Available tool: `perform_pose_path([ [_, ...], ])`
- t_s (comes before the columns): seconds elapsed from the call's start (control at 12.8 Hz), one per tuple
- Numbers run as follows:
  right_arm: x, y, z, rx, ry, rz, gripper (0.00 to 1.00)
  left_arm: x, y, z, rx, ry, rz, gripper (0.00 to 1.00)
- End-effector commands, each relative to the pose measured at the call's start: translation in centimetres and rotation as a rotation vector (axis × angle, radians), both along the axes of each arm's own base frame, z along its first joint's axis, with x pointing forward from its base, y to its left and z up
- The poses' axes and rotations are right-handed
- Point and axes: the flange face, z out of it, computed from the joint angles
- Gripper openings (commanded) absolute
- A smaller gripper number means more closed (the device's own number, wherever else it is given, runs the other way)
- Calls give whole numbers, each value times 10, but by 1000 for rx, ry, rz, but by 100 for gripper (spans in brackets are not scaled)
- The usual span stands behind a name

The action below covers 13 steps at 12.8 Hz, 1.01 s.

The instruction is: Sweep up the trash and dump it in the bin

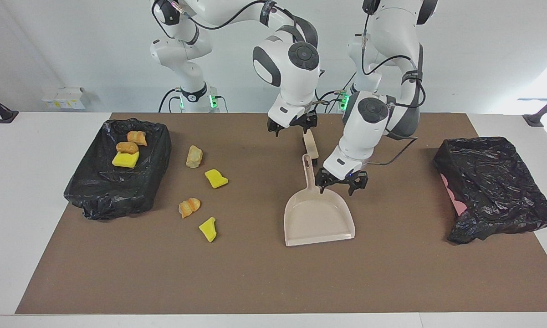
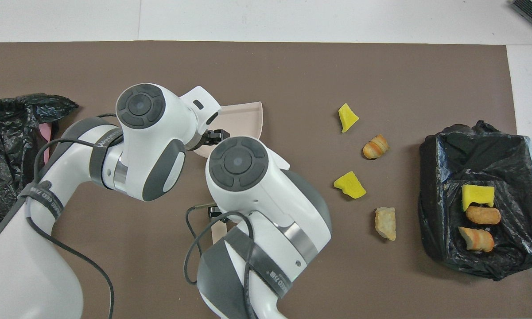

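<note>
**Trash split, both tools empty**

Four trash bits lie loose on the surface, three sit in the bin. Left tool spread over dustpan neck, prob. lining up a grab. Right tool spread, raised above brush.

Four trash bits lie beside the black-lined bin.
</note>
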Motion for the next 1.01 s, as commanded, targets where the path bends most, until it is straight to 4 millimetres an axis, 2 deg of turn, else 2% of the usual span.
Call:
perform_pose_path([
  [0.0,-68,-27,-29,33,-15,-29,100,-18,-29,-20,15,25,21,100],
  [0.08,-87,-27,-39,40,-3,-35,100,-24,-41,-32,36,34,6,100],
  [0.16,-103,-18,-47,52,12,-61,100,-27,-46,-38,45,42,20,100],
  [0.31,-133,2,-68,47,7,-83,100,-30,-44,-42,65,71,24,100],
  [0.62,-182,21,-106,77,-39,-67,100,-35,-43,-40,97,125,51,99],
  [0.7,-190,21,-114,82,-47,-66,100,-36,-43,-38,100,130,49,99],
  [0.93,-191,22,-114,85,-51,-65,100,-40,-44,-35,101,148,50,97],
])
